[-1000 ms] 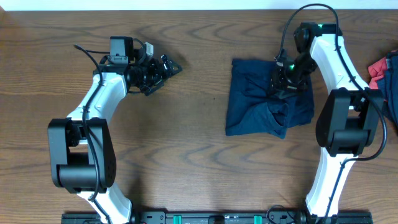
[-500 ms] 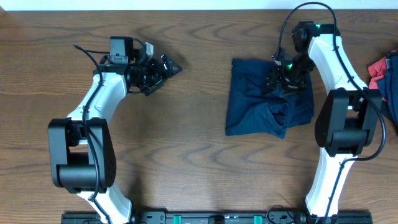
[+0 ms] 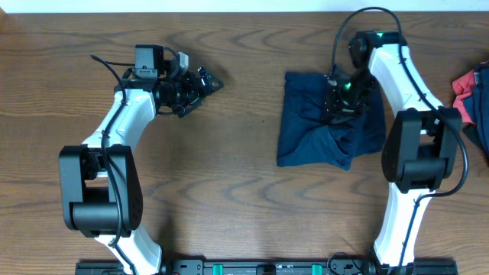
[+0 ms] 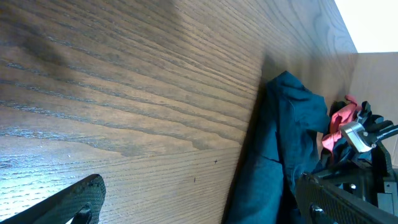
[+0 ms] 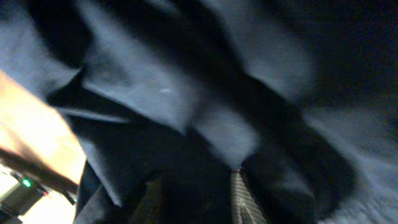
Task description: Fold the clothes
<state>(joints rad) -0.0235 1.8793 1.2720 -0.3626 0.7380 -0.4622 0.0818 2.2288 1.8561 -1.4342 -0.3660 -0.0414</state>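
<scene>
A: Where do the clothes (image 3: 313,130) lie?

B: On the right half of the wooden table (image 3: 229,176), a dark navy heap, roughly squared, rumpled along its near edge. A red cloth (image 3: 467,84) sits at the table's far right edge, well apart from it.

A: Right gripper (image 3: 336,111)?

B: Down on the garment's upper right part, nose into the cloth. The right wrist view is blurred: two fingertips (image 5: 244,198) show at the bottom edge with a narrow gap, navy folds all around and between them. Whether a fold is pinched, the observer cannot tell.

A: So the cloth is in contact?

B: Touching, yes. The fabric bunches just beside the fingers and fills nearly the whole wrist view.

A: Left gripper (image 3: 200,92)?

B: Jaws spread wide, nothing between them. It hovers over bare wood on the left half, well apart from the garment. Its wrist camera looks across the table at the heap's left edge, with the red cloth behind.
</scene>
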